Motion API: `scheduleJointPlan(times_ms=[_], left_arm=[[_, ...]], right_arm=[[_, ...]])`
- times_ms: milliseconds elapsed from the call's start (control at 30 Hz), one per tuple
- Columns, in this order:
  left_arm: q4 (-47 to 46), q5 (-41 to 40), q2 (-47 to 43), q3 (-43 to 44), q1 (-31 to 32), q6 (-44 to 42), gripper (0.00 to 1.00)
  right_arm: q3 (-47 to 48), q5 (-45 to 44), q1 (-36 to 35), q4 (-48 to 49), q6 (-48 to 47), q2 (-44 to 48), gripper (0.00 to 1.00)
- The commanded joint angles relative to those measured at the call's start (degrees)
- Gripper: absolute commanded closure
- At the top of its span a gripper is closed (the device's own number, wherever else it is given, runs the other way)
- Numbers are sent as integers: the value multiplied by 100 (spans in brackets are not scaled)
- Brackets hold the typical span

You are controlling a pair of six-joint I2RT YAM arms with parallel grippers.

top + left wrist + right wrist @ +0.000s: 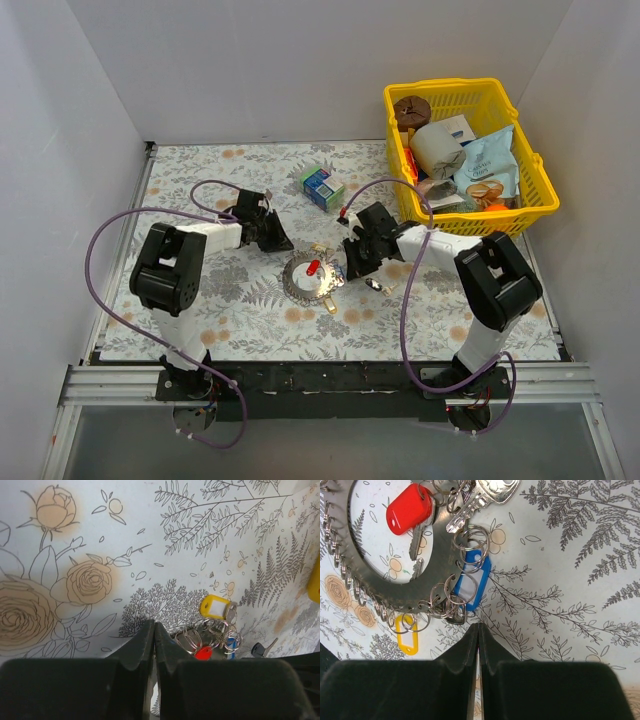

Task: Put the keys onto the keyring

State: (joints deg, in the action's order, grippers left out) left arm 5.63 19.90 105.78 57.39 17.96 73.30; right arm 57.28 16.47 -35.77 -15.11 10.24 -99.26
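**Two robot arms flank a keyring on a floral table.** The arms reach inward from the near edge of the floral-print tablecloth (250,320). Between them, flat on the cloth, lies the wide grey metal keyring (427,587), with small wire split rings (442,607) lining its outer edge.

A red-tagged key (410,508) rests inside the ring's round hole. A blue plastic tag (472,582) and a yellow plastic tag (407,640) sit at the rim among the loops. A plain silver key (480,500) lies at the band's edge near the red tag. A dark-headed key (377,286) lies alone on the cloth just to the right of the ring.

The right gripper (478,626) is poised just beside the ring's right edge, its black fingers pressed together on nothing. The left gripper (153,626), fingers likewise closed and empty, is low over the cloth to the ring's left, a little apart from it.

Farther back stands a small blue-green carton (322,186). In the far right corner, a yellow plastic basket (470,92) holds assorted packets and a pale roll.
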Motion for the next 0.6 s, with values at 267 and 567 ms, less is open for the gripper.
scheduleJointPlan(times_ms=[267,567], left_arm=[[307,-101,-1603,-614,68,-377,44],[246,171,-2246,-1001,76,-597,33]], right_arm=[[240,120,-474,114,118,-664,91],[275,200,-774,53,180,-612,92]])
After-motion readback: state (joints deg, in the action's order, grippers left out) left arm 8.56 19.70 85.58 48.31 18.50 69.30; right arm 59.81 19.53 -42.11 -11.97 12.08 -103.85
